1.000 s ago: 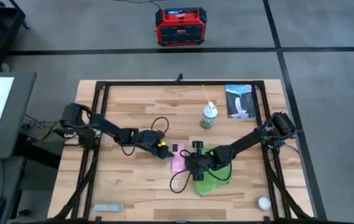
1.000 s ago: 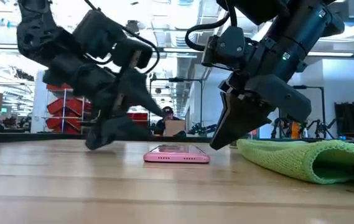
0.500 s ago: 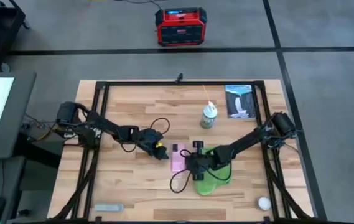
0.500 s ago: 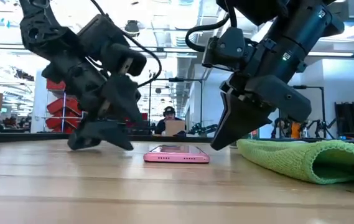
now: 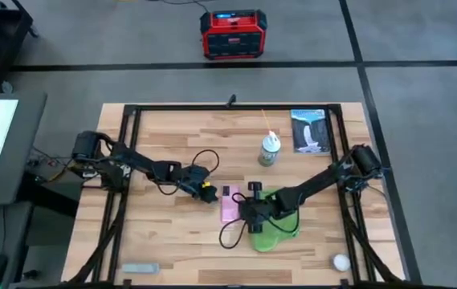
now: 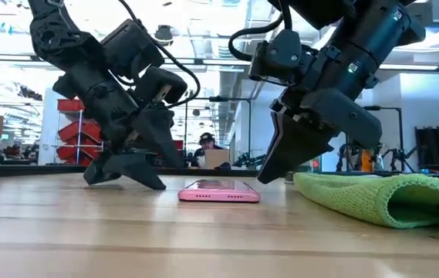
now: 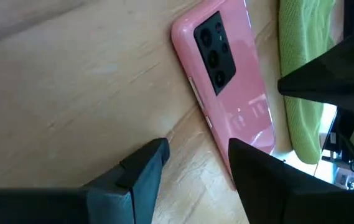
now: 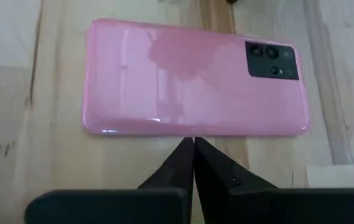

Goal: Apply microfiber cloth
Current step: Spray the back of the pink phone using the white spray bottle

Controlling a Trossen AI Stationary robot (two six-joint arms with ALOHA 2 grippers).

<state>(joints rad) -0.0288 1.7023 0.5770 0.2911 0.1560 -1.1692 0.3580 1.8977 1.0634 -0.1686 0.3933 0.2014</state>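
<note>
The pink phone (image 5: 230, 205) lies flat on the wooden table, camera side up, also seen in the right wrist view (image 8: 195, 87). The green microfiber cloth (image 5: 273, 228) lies bunched on the table just right of the phone, partly under my right arm; no gripper holds it. My right gripper (image 8: 193, 146) is shut, its tips low at the phone's right long edge. My left gripper (image 7: 195, 152) stands open on bare wood just left of the phone, tips near the table top (image 6: 123, 181). My right gripper's shut fingertips (image 8: 189, 152) point slanting down from the table's right at the middle of the phone's right long edge (image 8: 193, 132). I cannot tell whether they touch it. The phone lies flat on the table.
A spray bottle (image 5: 270, 150) and a booklet (image 5: 308, 130) stand toward the far right. A white ball (image 5: 340, 262) lies at the near right corner, a grey object (image 5: 140, 267) at the near left. A black frame (image 5: 124, 160) edges the table.
My left gripper has drawn back a little toward the table's left edge, away from the phone. The phone and the cloth have stayed where they were.
</note>
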